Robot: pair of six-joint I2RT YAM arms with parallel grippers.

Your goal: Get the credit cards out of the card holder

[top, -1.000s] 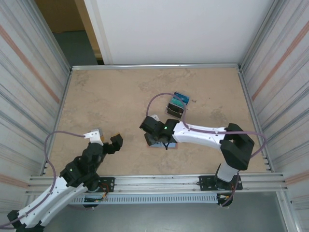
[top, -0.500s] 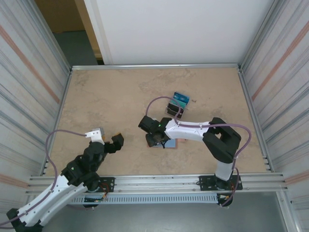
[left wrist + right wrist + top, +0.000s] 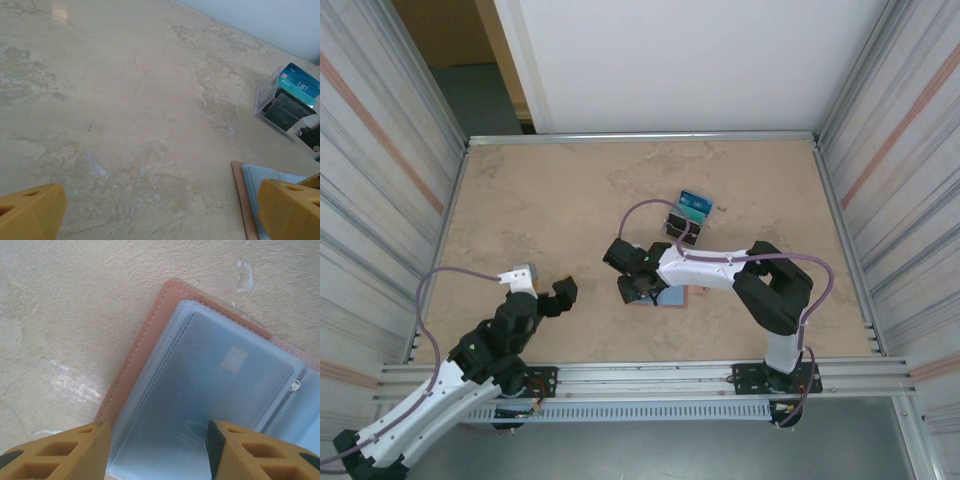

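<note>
Directly beneath my right jaws lies the card holder [image 3: 142,347], opened flat on the desk [image 3: 60,315]. A credit card [image 3: 220,385] is sleeved inside, its long axis slanting across my gap. These jaws stand parted, grasping nothing. My left jaws, spread wide and empty, hang well left of the holder. Beyond the holder, a clear box [image 3: 266,100] holds upright cards [image 3: 300,82].
</note>
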